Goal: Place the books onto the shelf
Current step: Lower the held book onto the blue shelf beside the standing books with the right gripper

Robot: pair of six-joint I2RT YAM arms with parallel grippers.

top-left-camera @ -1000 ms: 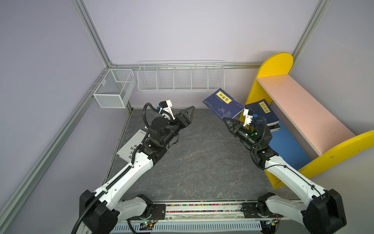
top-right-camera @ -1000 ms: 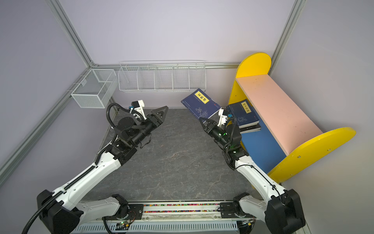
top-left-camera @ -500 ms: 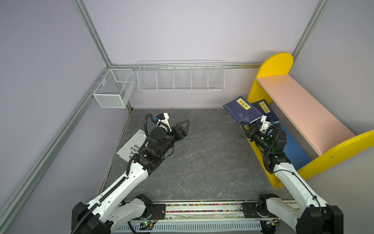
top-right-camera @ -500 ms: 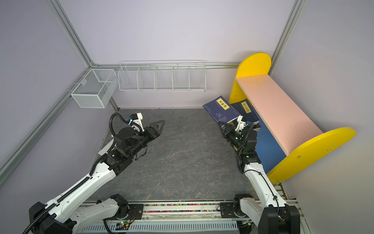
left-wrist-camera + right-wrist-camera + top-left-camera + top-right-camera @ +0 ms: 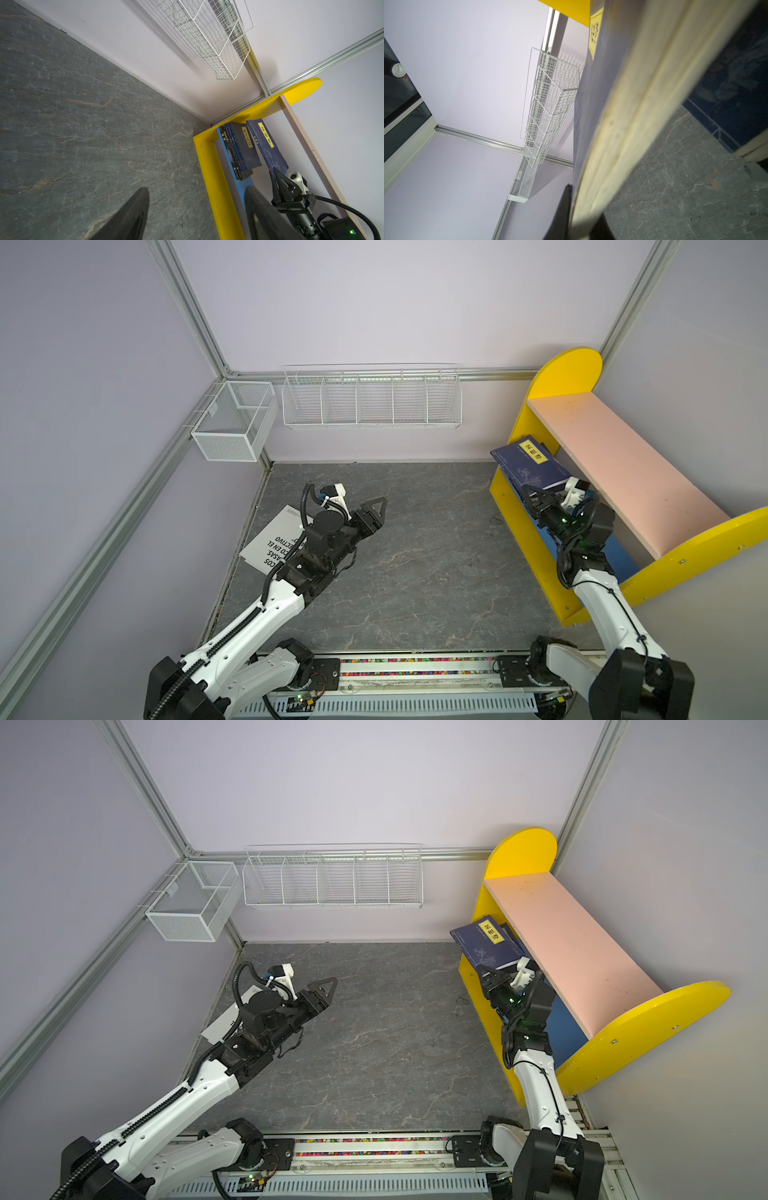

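While the right gripper [image 5: 535, 495] is clamping the near edge of a navy book [image 5: 525, 466], that book is hanging tilted inside the shelf [image 5: 706, 549]. It is reaching ahead of the fingertips, between the pale pink upper board [image 5: 623, 472] and the blue lower board [image 5: 623, 562]. Its yellow title label is facing up at the end farthest from the gripper, close to the far side panel [image 5: 565, 373].

Right wrist view: one black finger [image 5: 566, 209] is pressing on the cover, and pale page edges are running away from the jaws.

Left wrist view: the right gripper [image 5: 277, 176] is pinching the navy book [image 5: 270, 149] above a stack of books [image 5: 239, 151]. The stack has navy and black covers. It is lying flat on the lower board and butting toward the far panel. Held book and stack are sitting apart at the gripper end. Cannot tell whether they are touching at the far end.

The left gripper [image 5: 375, 508] is hovering over the grey stone-patterned tabletop [image 5: 415, 580], jaws standing wide apart with nothing between them. Its own camera is showing both fingers [image 5: 135, 207] framing stone and part of the shelf.

A white book [image 5: 272, 545] with black lettering is lying flat on the tabletop behind this gripper. It is sitting partly under the wrist and well apart from the shelf.

A mesh basket is hanging on the left wall and a wire rack on the back wall, well beyond the left fingertips.
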